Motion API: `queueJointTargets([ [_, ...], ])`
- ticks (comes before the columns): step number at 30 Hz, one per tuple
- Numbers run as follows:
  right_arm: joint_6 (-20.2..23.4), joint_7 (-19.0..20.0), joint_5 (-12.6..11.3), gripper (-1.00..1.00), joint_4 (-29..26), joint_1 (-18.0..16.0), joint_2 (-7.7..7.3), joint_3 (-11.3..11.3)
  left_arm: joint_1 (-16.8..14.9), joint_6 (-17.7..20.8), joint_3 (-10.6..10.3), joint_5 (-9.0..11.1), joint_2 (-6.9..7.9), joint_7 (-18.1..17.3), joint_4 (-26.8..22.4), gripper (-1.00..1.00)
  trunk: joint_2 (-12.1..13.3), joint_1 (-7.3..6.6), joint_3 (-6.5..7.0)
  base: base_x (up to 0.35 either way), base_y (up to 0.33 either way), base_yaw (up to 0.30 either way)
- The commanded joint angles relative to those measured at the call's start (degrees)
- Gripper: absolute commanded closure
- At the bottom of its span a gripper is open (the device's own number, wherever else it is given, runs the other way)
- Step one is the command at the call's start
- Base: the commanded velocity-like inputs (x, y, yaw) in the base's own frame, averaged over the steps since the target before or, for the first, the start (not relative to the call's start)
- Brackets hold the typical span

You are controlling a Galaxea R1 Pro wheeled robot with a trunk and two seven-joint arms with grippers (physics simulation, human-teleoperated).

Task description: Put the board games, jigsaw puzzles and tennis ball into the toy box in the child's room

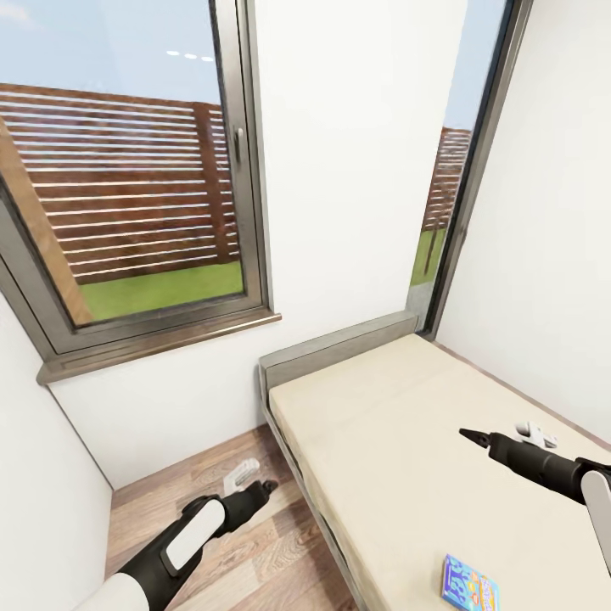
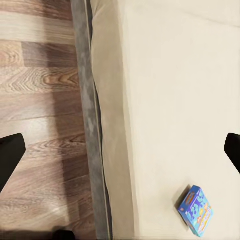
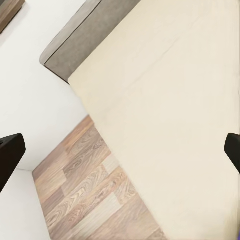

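A blue board game (image 1: 468, 585) lies flat on the bed (image 1: 399, 458), near the mattress's front left part. In the left wrist view the same blue box (image 2: 196, 211) rests on the beige mattress well to the right of the bed's dark grey side rail (image 2: 86, 115). My left gripper (image 1: 267, 486) hangs open and empty over the wood floor just left of the bed; its dark fingers (image 2: 10, 155) stand wide apart. Above the mattress, beyond the blue box, my right gripper (image 1: 469, 435) is open and empty too, its fingers (image 3: 10, 155) spread far apart.
The low grey headboard (image 1: 339, 344) stands against a white wall (image 1: 356, 170). A dark-framed window (image 1: 127, 195) is at the left and a tall one (image 1: 458, 187) at the bed's far corner. A narrow strip of wood-plank floor (image 1: 255, 543) runs between the left wall and the bed.
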Motion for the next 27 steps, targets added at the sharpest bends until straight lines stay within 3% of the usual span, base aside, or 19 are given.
queueJointTargets([
  [1, 0.3, 0.5, 0.4, -1.0, 0.0, -0.1, 0.01, -0.1, -0.1, 0.0, -0.3, 0.6, 0.08, 0.5, -0.1, -1.0, -0.6, 0.26, -0.32, 0.0, 0.0, 0.0],
  [15, 0.3, -0.1, -0.1, -1.0, -0.4, -0.1, 0.01, 0.1, -0.1, 4.3, -0.2, 0.7, 0.37, 0.5, 1.2, -1.0, -6.2, 3.34, -2.83, 0.0, 0.0, 0.0],
  [21, 0.4, -0.2, 0.0, -1.0, -0.6, -0.1, -0.01, 0.2, -0.1, 4.9, -0.4, 1.0, 0.23, 0.2, 6.5, -1.0, -8.6, 4.65, -3.91, 0.0, 0.0, -0.012],
  [27, 0.3, -0.3, 0.1, -1.0, -0.7, -0.1, -0.02, 0.2, -0.1, 5.0, -0.4, 3.6, 0.02, -0.3, 8.5, -1.0, -11.0, 5.97, -4.98, 0.0, 0.0, -0.011],
])
